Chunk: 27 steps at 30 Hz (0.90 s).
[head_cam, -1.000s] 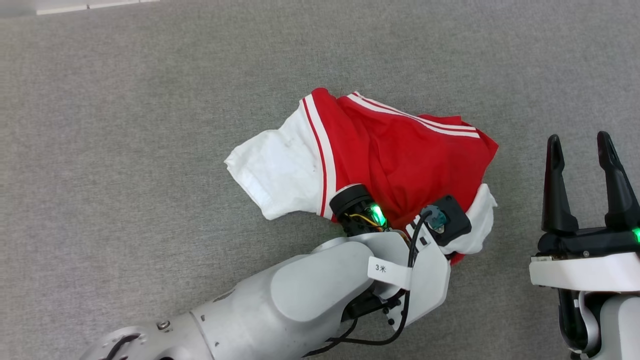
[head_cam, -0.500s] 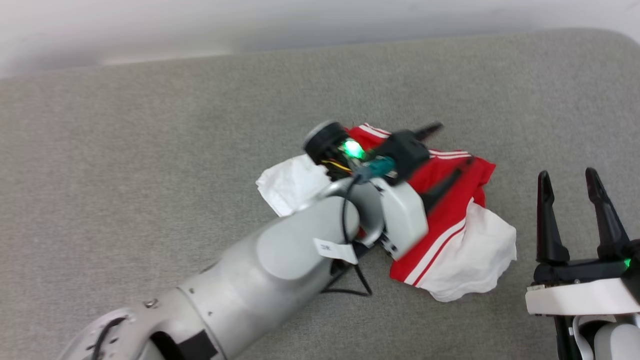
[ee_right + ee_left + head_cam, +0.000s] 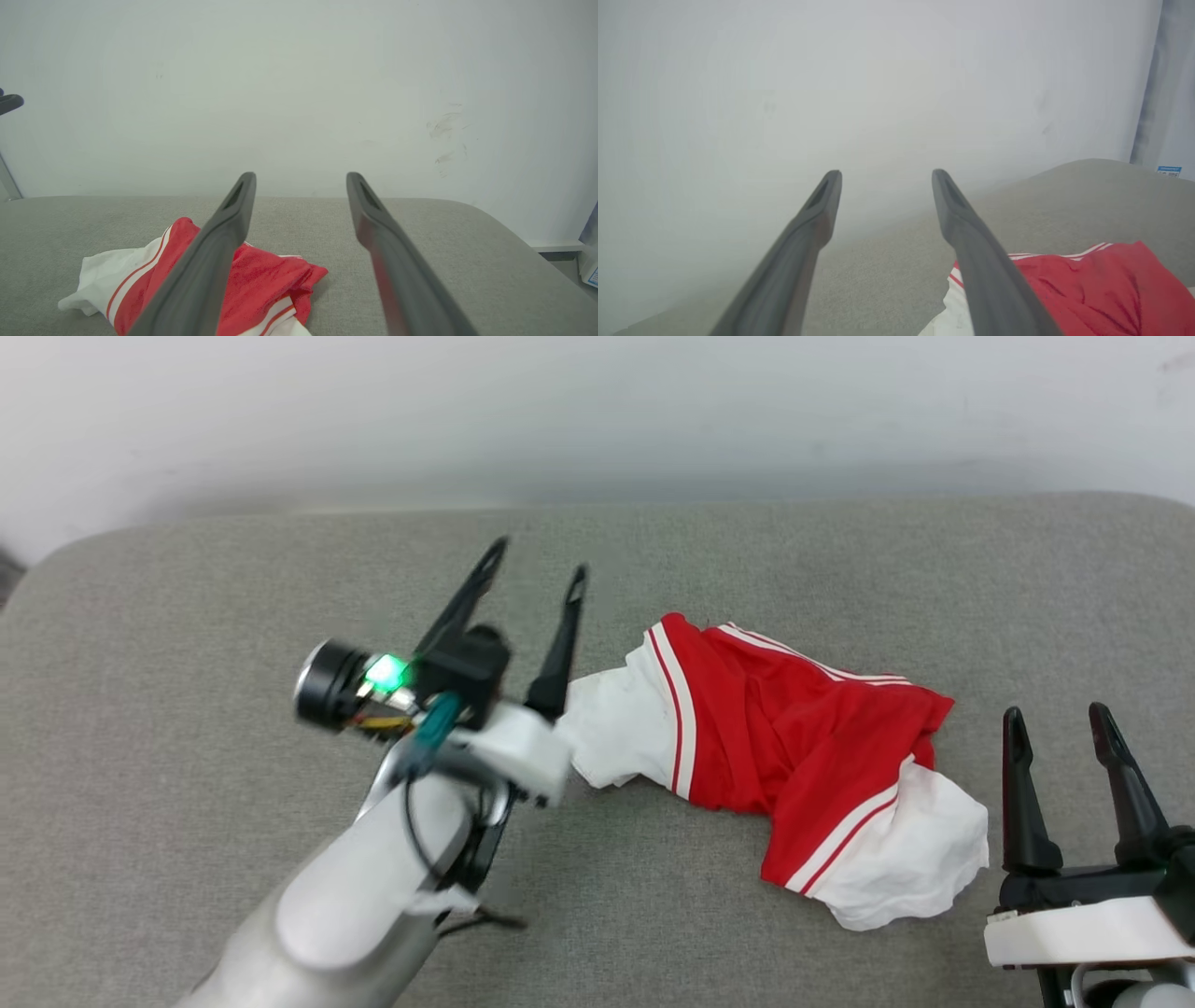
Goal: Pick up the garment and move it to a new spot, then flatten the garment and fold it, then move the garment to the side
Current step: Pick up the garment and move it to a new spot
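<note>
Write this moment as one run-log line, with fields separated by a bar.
left gripper: open, empty | right gripper: open, empty | garment: crumpled, unfolded, on grey surface

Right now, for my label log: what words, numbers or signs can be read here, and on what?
None can be read.
Blue label, left wrist view: too small to read.
White thing with blue print, right wrist view: too small to read.
Garment: no print showing.

One garment [image 3: 803, 747]; two grippers: left gripper [image 3: 540, 557], right gripper [image 3: 1055, 712].
</note>
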{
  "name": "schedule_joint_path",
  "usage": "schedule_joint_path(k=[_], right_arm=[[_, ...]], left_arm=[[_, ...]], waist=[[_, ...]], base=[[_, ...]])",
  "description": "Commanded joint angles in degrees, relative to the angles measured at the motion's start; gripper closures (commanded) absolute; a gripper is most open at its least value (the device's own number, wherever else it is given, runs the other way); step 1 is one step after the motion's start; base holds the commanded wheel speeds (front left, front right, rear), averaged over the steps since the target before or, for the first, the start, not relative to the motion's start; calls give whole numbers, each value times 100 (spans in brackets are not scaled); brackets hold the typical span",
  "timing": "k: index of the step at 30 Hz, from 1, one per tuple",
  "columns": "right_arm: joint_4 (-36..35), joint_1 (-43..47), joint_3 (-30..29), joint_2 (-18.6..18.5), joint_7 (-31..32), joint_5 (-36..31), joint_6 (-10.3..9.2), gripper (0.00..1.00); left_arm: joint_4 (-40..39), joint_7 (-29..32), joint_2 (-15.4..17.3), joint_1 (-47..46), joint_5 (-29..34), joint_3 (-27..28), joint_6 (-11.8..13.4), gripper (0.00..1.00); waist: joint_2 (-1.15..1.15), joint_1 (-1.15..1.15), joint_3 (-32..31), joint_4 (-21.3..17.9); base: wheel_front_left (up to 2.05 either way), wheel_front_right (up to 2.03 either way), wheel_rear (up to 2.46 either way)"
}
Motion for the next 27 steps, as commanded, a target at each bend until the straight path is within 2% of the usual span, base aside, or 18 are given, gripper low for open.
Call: schedule_joint_path(k=[1,4,5,6,7,11,18,27], right_arm=[[16,99,-1,13,-11,16,-2,0],[32,140,7,12,-11,32,-2,0],[64,190,18,13,-11,50,-2,0],[64,190,18,13,-11,50,-2,0],[89,207,30,12,-11,59,-2,0],[121,293,32,13,-11,68,-2,0],[199,446,54,13,-11,119,-2,0],[303,654,168,12,-11,254,-2,0]], left_arm=[[-174,-13,54,290,100,189,93,0],[-397,-13,150,725,236,510,187,0],[-592,-14,199,1125,358,844,258,0],[-592,-14,199,1125,358,844,258,0],[-771,-14,212,1515,486,1161,302,0],[-961,-14,163,2084,649,1588,296,0],[-1150,-15,-113,3081,1029,2394,22,0],[-1175,-15,-629,3715,1467,3068,-448,0]], waist=[[0,0,-77,57],[0,0,-135,87],[0,0,-190,110],[0,0,-190,110],[0,0,-233,129],[0,0,-306,162],[0,0,-442,225],[0,0,-587,301]], base=[[0,0,0],[0,0,0],[0,0,0],[0,0,0],[0,0,0],[0,0,0],[0,0,0],[0,0,0]])
